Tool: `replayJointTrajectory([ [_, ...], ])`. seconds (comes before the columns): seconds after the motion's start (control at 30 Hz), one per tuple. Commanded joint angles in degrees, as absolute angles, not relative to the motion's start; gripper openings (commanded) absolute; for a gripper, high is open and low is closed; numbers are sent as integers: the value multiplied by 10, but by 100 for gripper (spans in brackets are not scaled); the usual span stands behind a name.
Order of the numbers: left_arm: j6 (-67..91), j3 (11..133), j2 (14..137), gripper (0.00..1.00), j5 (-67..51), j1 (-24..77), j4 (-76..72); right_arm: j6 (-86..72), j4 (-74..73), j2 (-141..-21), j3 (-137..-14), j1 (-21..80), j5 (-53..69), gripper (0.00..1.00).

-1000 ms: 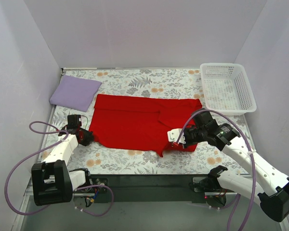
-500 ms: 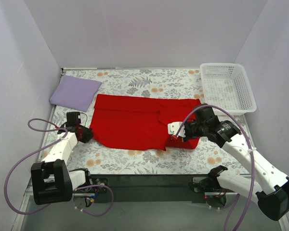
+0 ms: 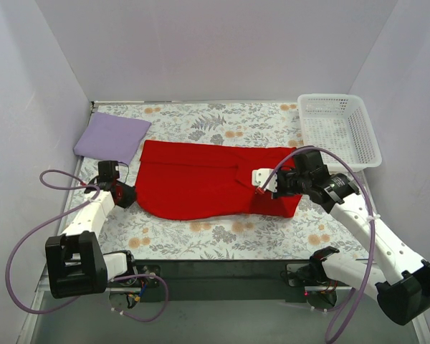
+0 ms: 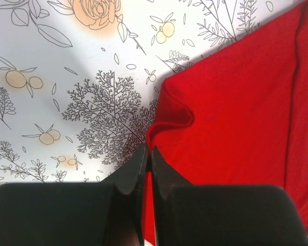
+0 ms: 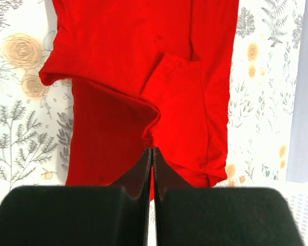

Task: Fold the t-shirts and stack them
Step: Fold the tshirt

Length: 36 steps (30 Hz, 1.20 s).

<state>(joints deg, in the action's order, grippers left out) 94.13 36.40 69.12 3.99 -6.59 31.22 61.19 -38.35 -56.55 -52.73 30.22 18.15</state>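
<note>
Soft, light and limp, to judge by the red t-shirt (image 3: 201, 183): likely to sag and crease wherever unsupported, and to drag on the floral-print table (image 3: 222, 236) rather than slide freely. Best taken at a hem or side edge with two spaced pinches, catching both layers and lifting together so as not to skew the fold.

Clenched on a curled lip of the shirt's edge: the left end effector (image 4: 147, 154), with red cloth ahead and to the right of its tips and bare floral print to the left. Likewise clamped on a bunched ridge of red cloth: the right end effector (image 5: 152, 154), with the bulk of the garment ahead of it and a folded flap just beyond the tips. Spread between the two, then, the red t-shirt. Well beyond the left one, folded, the lavender t-shirt (image 3: 111, 138). Beyond the right one, to its outer side, the white lattice basket (image 3: 337, 132).

Against the view of a second ago: right end effector carried away from the arm bases, taking the near flap along. No more pointed tail of red toward the near edge, now a fairly even border. Left end effector shifted slightly the same way. Lavender t-shirt and basket unmoved.
</note>
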Motion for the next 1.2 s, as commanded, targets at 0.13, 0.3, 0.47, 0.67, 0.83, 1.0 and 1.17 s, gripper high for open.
replayJointTrajectory([
  [0.13, 961, 366, 611, 0, 51, -69, 367, 606, -349, -580, -562, 267, 206, 1],
  [0.3, 980, 327, 568, 0, 36, -69, 381, 607, -343, -591, -565, 257, 226, 1],
  [0.47, 986, 318, 590, 0, 41, -69, 374, 602, -325, -604, -569, 252, 231, 1],
  [0.67, 998, 330, 622, 0, 52, -69, 378, 595, -309, -618, -578, 233, 238, 1],
  [0.83, 998, 332, 621, 0, 87, -75, 389, 594, -300, -628, -580, 212, 251, 1],
  [1.0, 998, 330, 640, 0, 89, -87, 382, 596, -295, -635, -580, 197, 265, 1],
  [1.17, 999, 345, 649, 0, 89, -88, 376, 598, -291, -636, -580, 185, 272, 1],
])
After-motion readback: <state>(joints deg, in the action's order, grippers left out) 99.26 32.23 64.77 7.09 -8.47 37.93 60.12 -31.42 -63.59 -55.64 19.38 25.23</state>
